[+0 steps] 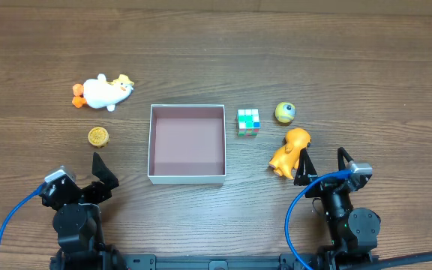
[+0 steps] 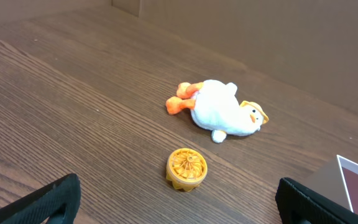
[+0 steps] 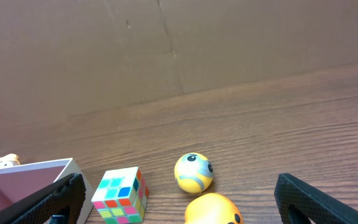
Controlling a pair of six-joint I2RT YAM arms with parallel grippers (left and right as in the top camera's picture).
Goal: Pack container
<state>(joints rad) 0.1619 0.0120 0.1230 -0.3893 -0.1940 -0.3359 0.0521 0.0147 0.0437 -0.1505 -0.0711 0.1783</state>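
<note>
Overhead, the container [image 1: 187, 142] sits flat near the middle of the wood-grain table [image 1: 216, 45], ahead of both arms and between them. It is a shallow square box with thin white walls and a matte pinkish-mauve floor. Its open top faces straight up. Being square, it has no long axis, and its walls run square with the frame. Nothing lies inside it.

To its left, well apart, a soft plush duck [image 1: 105, 92] lies on its side, with a white fuzzy body, orange feet and an orange bill. Nearer the arms is a small round orange toy [image 1: 98, 136], disc-shaped, which the left wrist view shows to have a ribbed, spoked top. Just beside the container's right wall, not touching, stands a puzzle cube [image 1: 248, 121] with glossy tiles in green, white, pink and other colours. Further right is a smooth yellow ball [image 1: 285, 112] with a dark round marking. Closer to the right arm lies a rounded, glossy orange figurine [image 1: 290, 152].

The left gripper [image 2: 178, 200] has its jaws spread wide and holds nothing; the orange disc sits on the table ahead of the gap. The right gripper [image 1: 322, 159] is likewise spread wide and empty. The figurine lies by its left finger [image 1: 303, 163], and whether they touch cannot be told.
</note>
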